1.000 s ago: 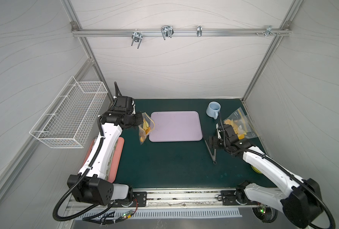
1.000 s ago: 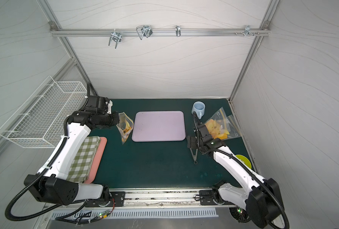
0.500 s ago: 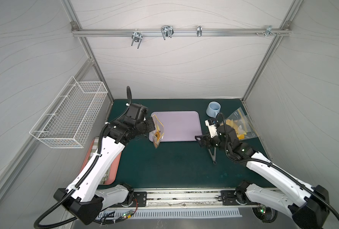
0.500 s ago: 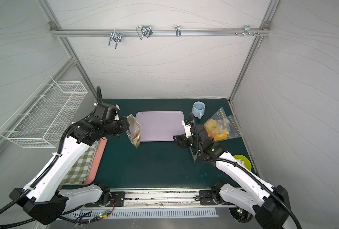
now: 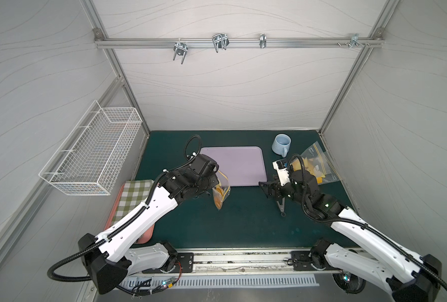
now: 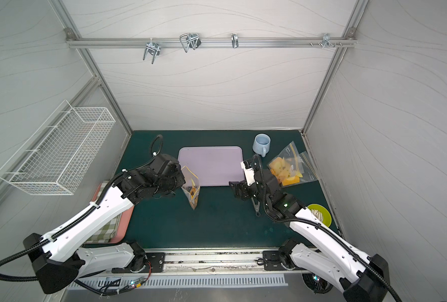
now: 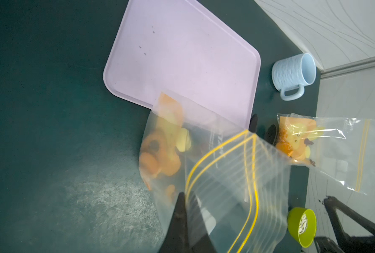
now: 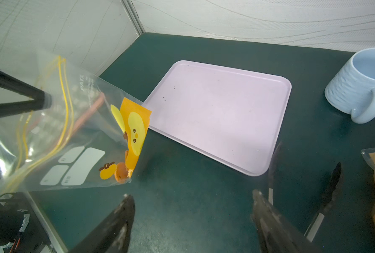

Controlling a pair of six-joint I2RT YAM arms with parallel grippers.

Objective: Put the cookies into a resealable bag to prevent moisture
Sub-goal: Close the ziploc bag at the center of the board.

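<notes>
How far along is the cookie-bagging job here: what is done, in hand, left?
Done: the clear zip bag is lifted, but the cookies still sit in the green bowl; the lilac tray holds only specks. In hand: left gripper shut on that bag, dangling it over the mat; right gripper open, empty. Left: getting the cookies into the bag, then pressing the yellow seal closed.

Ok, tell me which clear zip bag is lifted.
The clear yellow-zip bag hanging from the left gripper; the other bag lies beside the pale blue mug.

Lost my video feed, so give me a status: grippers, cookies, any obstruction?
Left gripper jaws shut on resealable bag, bag hanging. Right gripper open, empty. Cookies in green bowl, held bag still empty. Tongs lie beneath right arm.
</notes>
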